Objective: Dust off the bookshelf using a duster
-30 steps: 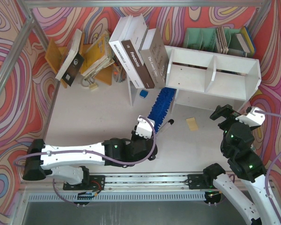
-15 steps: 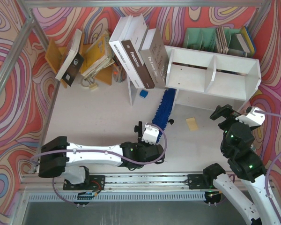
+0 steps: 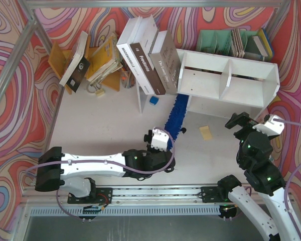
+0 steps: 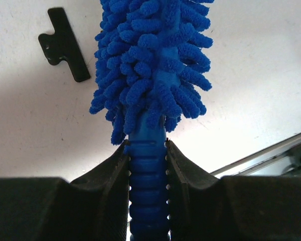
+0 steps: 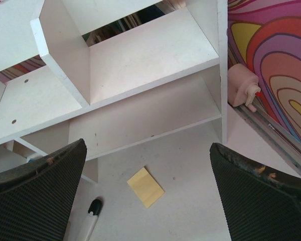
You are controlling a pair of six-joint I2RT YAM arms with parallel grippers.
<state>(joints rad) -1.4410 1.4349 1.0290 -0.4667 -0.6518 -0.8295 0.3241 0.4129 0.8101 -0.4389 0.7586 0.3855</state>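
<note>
The duster (image 4: 150, 75), bright blue and fluffy, is held slanted above the table with its head (image 3: 176, 113) reaching towards the left end of the bookshelf (image 3: 226, 83). My left gripper (image 3: 160, 136) is shut on the duster's ribbed blue handle, and in the left wrist view both fingers press its sides (image 4: 146, 165). The bookshelf is white, with two cubbies and a lower shelf (image 5: 140, 60). High in front of its right half, my right gripper (image 3: 242, 123) is open and holds nothing (image 5: 148, 193).
A yellow note (image 5: 145, 187) and a black-capped marker (image 5: 92, 213) lie before the shelf. A black clip (image 4: 64, 44) sits beside the duster. Books lean on a thin white board (image 3: 139, 98). A green rack (image 3: 215, 40) stands behind the shelf, and loose books (image 3: 98, 60) lie back left.
My left arm has shifted right with the duster, then eased back a little. The duster head has swung closer to the shelf's left end. The right arm has not moved.
</note>
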